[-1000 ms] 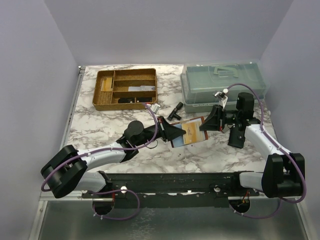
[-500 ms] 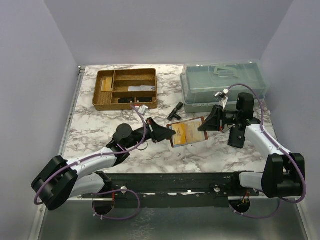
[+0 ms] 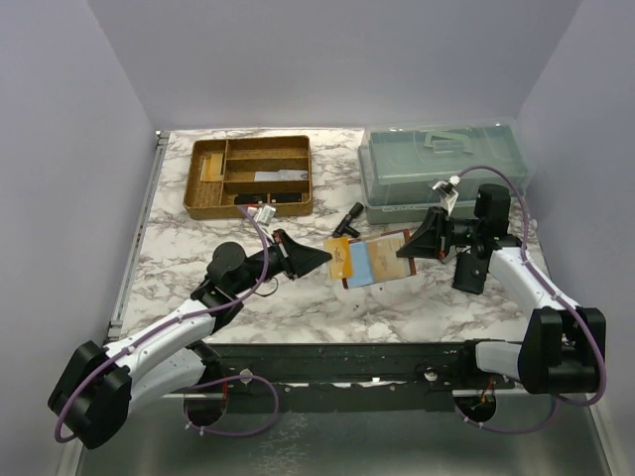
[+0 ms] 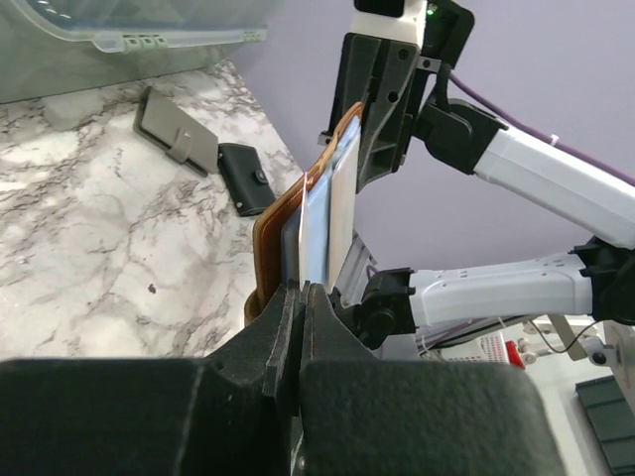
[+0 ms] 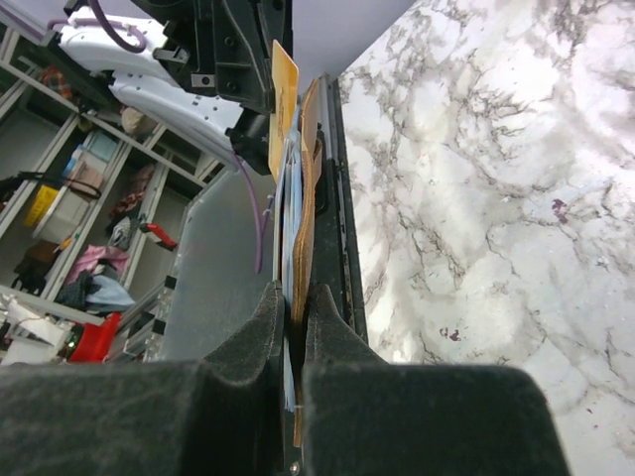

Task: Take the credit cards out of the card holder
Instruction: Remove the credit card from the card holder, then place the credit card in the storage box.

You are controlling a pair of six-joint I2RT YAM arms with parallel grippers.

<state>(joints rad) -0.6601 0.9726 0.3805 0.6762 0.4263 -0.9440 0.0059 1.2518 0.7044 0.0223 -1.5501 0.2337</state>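
Near the clear box (image 3: 437,164), right gripper (image 3: 405,251) clamps the card holder (image 3: 395,270), left gripper (image 3: 325,260) pinches an orange card (image 3: 340,259) half out; a straight pull should free it.

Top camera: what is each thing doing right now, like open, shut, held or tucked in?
left hand: shut on the orange card.
right hand: shut on the card holder.
card holder: open, gripped at its right edge.
orange card: partly out at the holder's left edge.
light blue card: tucked in the holder.
clear box: lid shut.
black pouch: shut, lying on the table.
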